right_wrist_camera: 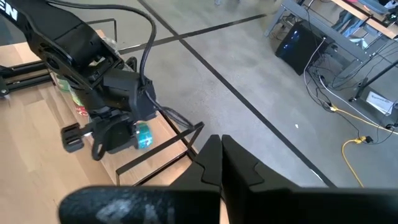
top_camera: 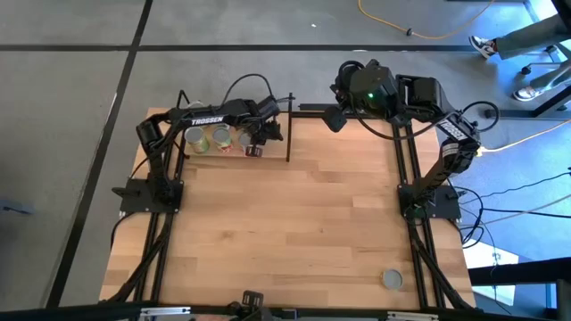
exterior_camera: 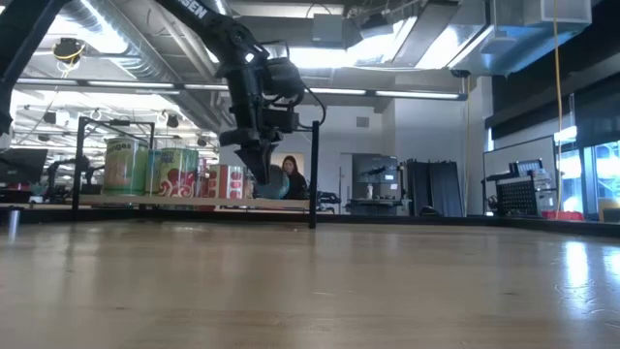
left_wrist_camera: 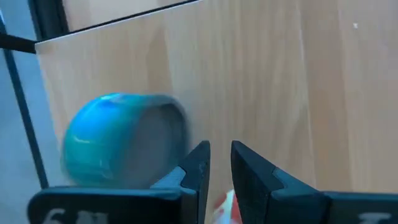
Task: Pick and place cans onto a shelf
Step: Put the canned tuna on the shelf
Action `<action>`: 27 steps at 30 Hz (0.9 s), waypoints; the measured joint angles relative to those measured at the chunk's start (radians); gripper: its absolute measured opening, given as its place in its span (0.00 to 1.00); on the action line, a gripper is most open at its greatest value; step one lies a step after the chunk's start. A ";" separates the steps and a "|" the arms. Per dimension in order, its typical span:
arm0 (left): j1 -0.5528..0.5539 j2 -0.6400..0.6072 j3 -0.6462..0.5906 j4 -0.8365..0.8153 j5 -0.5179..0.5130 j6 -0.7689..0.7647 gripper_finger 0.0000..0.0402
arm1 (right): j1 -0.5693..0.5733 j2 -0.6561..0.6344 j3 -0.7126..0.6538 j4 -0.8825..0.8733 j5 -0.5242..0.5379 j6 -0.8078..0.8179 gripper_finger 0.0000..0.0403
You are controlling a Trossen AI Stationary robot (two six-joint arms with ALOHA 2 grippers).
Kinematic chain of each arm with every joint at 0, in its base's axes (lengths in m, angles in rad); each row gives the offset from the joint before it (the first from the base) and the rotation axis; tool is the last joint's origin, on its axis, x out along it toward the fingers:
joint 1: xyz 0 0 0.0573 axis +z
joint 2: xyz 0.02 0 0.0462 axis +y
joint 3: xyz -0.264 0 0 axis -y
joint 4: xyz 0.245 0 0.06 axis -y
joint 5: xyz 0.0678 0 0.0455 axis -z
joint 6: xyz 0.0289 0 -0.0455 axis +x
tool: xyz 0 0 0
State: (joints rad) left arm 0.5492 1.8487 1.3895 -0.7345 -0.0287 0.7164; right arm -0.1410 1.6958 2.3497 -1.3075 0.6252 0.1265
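Note:
The shelf (top_camera: 277, 147), a narrow light-wood plank with thin black rods, stands at the table's far left. Two cans (top_camera: 220, 138) stand in a row on it, and a red can (top_camera: 253, 152) stands by its near edge; they also show in the low view (exterior_camera: 174, 173). A blue can (left_wrist_camera: 118, 140) lies on its side on the plank, its grey end facing my left wrist camera. My left gripper (left_wrist_camera: 217, 165) points down at the shelf, fingers almost together with nothing between them, right beside the blue can (exterior_camera: 277, 182). My right gripper (right_wrist_camera: 217, 149) is shut and empty at the far right. My left gripper has the outer side of one finger (left_wrist_camera: 196, 165) right beside the blue can's grey end rim (left_wrist_camera: 177, 134). I cannot tell whether they touch. The fingers come from above, pointing down, and the can lies on the shelf plank beside them, not between them.
One more can (top_camera: 393, 279) stands alone on the table near its front right corner. The shelf's black upright rod (exterior_camera: 313, 174) stands just right of my left gripper. The wide wooden tabletop (top_camera: 294, 223) stretches between the arms.

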 joint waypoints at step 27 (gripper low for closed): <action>0.016 -0.004 0.154 0.013 -0.105 0.054 0.15 | 0.000 0.000 0.000 0.000 -0.044 0.003 0.00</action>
State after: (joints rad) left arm 0.5653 1.8446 1.5436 -0.7214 -0.1337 0.7700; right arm -0.1410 1.6955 2.3497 -1.3075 0.5812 0.1299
